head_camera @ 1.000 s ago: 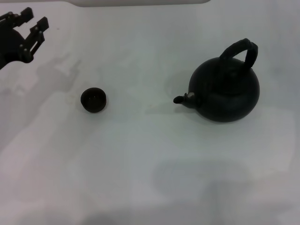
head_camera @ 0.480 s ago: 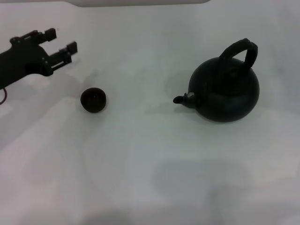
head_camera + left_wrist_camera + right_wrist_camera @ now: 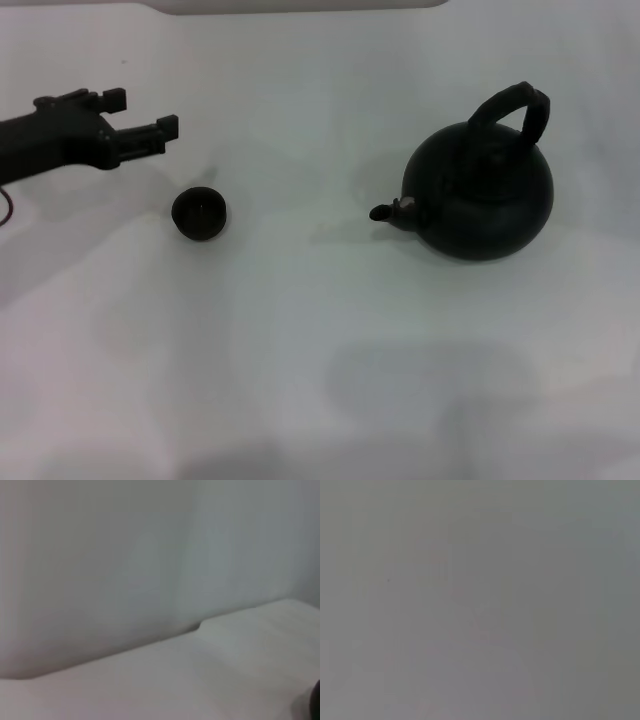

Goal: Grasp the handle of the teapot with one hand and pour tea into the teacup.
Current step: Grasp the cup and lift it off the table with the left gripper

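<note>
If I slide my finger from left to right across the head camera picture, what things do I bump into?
Left claw, open, above the table → teacup → teapot's spout → teapot, with its handle arching over the top.

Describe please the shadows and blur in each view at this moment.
Head view: sharp; teapot, teacup and open left gripper cast soft pale shadows on the white table. Left wrist view: blurred, only pale surfaces and a dark sliver at one edge. Right wrist view: featureless grey, nothing legible.
</note>
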You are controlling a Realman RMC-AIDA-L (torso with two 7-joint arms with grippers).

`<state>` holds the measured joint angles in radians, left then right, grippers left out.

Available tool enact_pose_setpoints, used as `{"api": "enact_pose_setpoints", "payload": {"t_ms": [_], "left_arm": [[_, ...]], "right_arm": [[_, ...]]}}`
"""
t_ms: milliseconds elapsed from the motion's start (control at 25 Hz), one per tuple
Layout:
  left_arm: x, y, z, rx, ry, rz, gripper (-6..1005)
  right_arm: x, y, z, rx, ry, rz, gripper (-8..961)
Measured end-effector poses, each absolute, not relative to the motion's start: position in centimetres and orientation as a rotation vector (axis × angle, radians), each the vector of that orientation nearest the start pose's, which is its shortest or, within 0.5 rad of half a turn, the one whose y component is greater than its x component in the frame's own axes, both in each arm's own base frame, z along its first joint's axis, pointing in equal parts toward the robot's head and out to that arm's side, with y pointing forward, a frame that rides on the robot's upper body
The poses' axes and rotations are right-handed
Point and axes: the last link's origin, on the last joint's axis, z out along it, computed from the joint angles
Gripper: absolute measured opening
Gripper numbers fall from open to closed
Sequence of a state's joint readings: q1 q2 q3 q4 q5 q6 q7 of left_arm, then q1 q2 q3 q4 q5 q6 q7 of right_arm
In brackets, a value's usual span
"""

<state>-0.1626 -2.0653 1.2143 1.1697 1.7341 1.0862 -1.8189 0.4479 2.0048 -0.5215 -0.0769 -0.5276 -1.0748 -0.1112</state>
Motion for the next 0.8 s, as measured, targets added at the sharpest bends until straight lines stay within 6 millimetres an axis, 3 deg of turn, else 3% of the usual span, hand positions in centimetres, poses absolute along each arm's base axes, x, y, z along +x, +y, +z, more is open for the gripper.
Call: {"api": "enact_pose_setpoints", "payload": {"t_ms": [240, 800], "left_arm": [[-26.4, 31.8, 4.2, -2.395, -0.980, -0.481, 843], [-30.1, 28.8, 2.1, -2.433, -0.860, -0.390, 846]], "right_arm": [[41.0, 32.8, 9.4, -1.248, 0.435, 0.248, 844], [41.9, 32.1, 9.8, -1.238, 0.454, 0.221, 842]]}}
